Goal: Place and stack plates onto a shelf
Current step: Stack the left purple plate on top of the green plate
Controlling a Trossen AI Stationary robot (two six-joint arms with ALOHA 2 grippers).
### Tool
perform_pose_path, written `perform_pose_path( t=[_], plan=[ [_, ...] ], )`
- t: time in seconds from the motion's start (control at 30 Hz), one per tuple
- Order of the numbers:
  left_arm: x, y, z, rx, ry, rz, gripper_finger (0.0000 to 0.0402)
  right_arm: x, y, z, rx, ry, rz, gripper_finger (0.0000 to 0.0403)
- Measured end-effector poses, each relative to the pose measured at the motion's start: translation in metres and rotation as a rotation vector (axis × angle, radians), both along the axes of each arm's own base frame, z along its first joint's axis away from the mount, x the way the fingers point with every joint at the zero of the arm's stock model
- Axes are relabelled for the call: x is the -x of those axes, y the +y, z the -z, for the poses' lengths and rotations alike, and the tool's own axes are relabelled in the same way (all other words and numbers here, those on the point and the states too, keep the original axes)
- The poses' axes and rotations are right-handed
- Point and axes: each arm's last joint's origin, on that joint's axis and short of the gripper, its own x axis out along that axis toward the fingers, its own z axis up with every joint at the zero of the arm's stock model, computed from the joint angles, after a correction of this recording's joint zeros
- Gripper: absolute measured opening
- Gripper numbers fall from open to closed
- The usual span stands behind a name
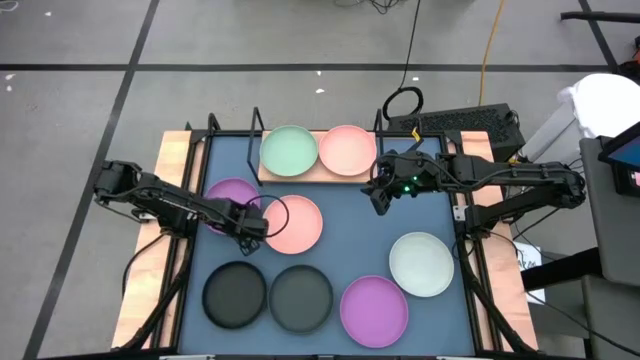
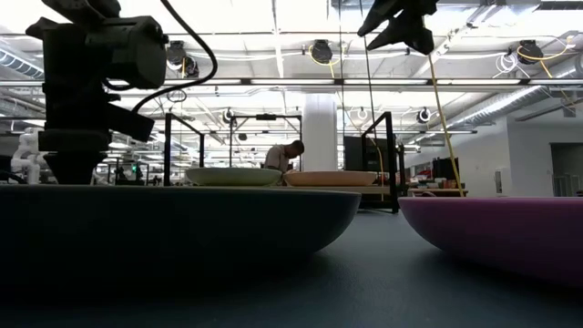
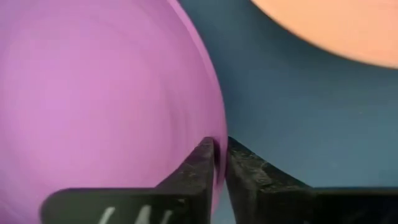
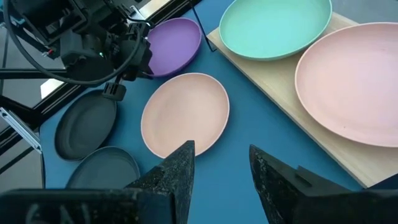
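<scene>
mat: large dark blue rectangular mat (image 1: pixel 350 210) under both grippers, carrying the loose plates
shelf: light wooden board with thin black wire posts (image 1: pixel 300 176), just beyond the right gripper, ahead of the left one
on shelf: round matte mint green plate (image 1: pixel 289 150) and pink plate (image 1: pixel 347 149), side by side, unstacked
left gripper (image 1: pixel 256 222): fingers pinched on the rim of a round matte purple plate (image 1: pixel 228 198); second pink plate (image 1: pixel 295 223) just beside its tip
right gripper (image 1: pixel 381 203): hanging above the mat, fingers apart, holding nothing
near side of grippers: two dark grey plates (image 1: pixel 268 295), second purple plate (image 1: pixel 374 309), whitish plate (image 1: pixel 421 263), all flat on the mat
</scene>
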Motion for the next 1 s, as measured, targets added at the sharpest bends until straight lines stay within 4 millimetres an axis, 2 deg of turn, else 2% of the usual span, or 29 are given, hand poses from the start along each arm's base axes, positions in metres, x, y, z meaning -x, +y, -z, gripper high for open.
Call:
perform_pose_path(
  t=[0.1,0.37,0.73,1.0],
  plan=[
    [0.000,0.000,-0.001,-0.012,-0.002,0.002,0.0012,0.000,0.000,0.000,0.007,0.002,-0.005,0.0137],
    [0.000,-0.004,-0.007,0.039,0.026,-0.015,0.0009,0.001,-0.001,0.001,0.020,0.021,0.010,0.0137],
    [-0.017,-0.023,-0.048,0.070,-0.005,0.048,0.0009,0.004,-0.001,0.004,0.007,0.055,0.053,0.0137],
    [-0.024,-0.035,-0.087,0.069,-0.016,0.116,0.0009,0.019,0.010,0.018,-0.066,0.252,0.083,0.0137]
  ],
)
